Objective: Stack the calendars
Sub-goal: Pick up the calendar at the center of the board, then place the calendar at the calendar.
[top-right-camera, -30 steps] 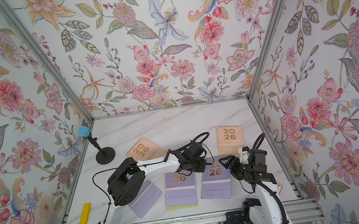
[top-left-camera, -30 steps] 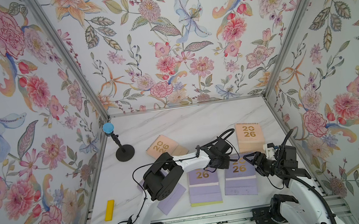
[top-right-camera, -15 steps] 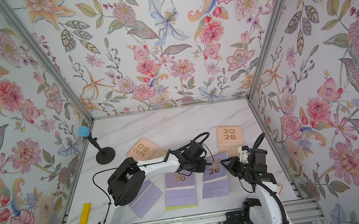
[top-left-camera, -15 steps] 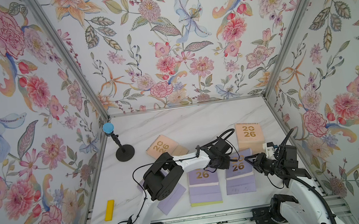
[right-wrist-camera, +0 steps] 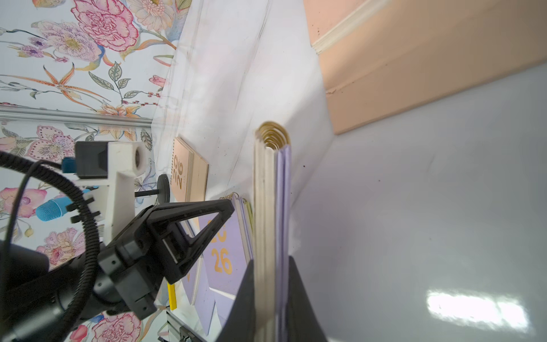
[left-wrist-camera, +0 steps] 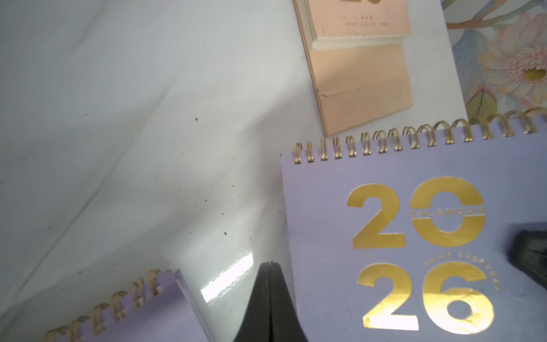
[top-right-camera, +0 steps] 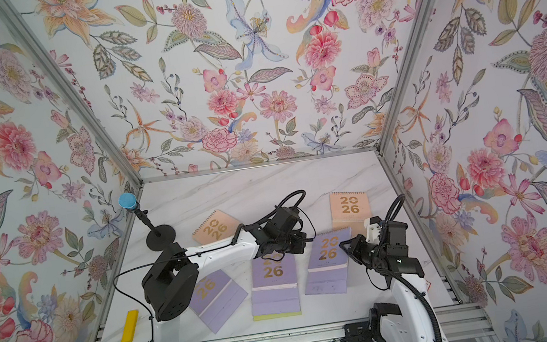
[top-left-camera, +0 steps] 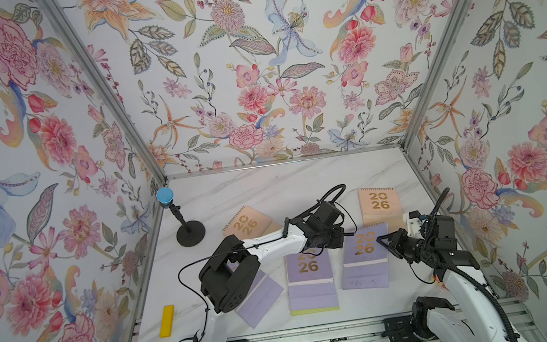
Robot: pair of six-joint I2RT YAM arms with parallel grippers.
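- Right gripper (top-left-camera: 383,239) has pinched shut on the side edge of a lilac spiral-bound "2026" calendar (top-left-camera: 366,257), which has shifted.
- It lies well apart from the black blue-headed microphone stand (top-left-camera: 190,232).
- Yellow-green calendar (top-left-camera: 315,309): only a sliver shows under the middle lilac calendar (top-left-camera: 309,272).
- Third lilac calendar (top-right-camera: 217,299), nearer the stand, is partly hidden by the arm.
- Left gripper (left-wrist-camera: 268,275): closed, empty.
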